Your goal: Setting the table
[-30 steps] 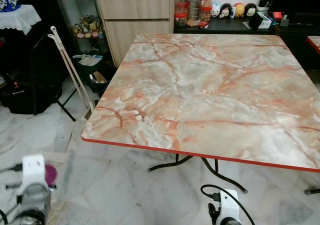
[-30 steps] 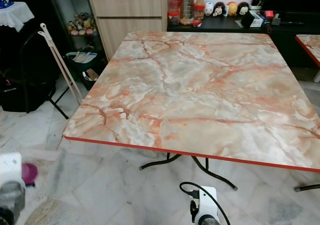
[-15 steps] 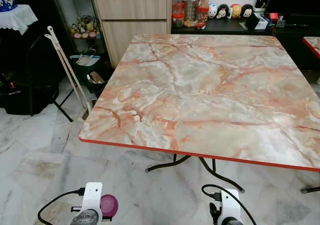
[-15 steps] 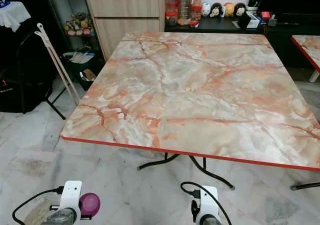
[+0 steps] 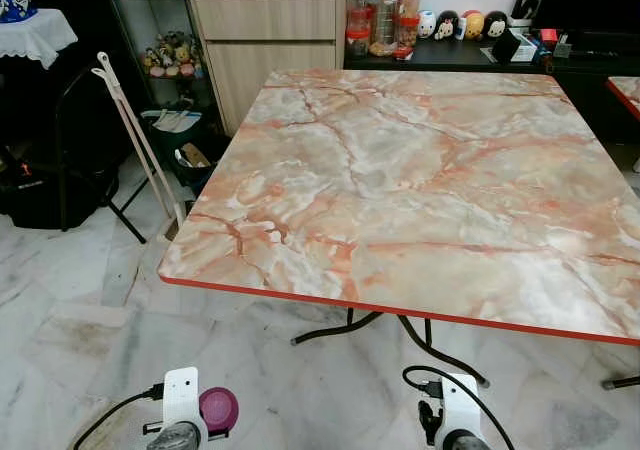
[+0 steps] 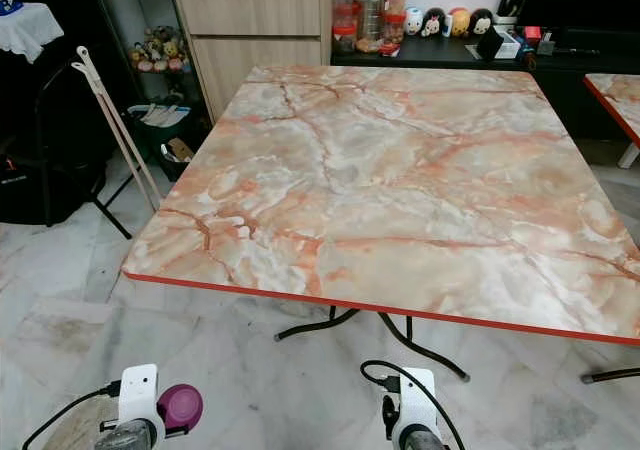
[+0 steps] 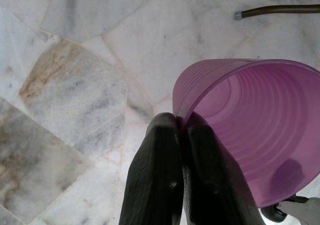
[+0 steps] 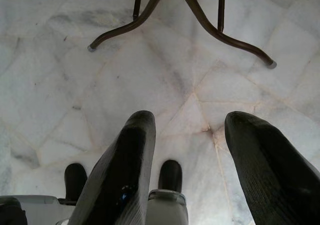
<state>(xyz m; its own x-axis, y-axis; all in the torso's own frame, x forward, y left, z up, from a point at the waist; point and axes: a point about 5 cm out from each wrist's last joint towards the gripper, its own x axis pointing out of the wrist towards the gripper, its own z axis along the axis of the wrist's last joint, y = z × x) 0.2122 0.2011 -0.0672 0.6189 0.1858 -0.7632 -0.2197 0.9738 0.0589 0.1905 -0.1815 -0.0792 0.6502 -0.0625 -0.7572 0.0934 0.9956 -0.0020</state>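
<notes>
Left end effector [image 7: 181,130] pinching translucent purple plastic cup [image 7: 250,130] rim; right end effector [image 8: 200,150] spread, empty. Raise cup level onto marble-patterned table [image 5: 430,170] ahead.

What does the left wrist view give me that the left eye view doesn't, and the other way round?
Left wrist view: the left gripper pinching the purple cup's rim, fingers shut on the wall, cup mouth open and nothing inside.
Left eye view: the marble table ahead with a bare top, the cabinet and jars behind it, the right arm held low.
Both: the purple cup, the marble floor.
</notes>
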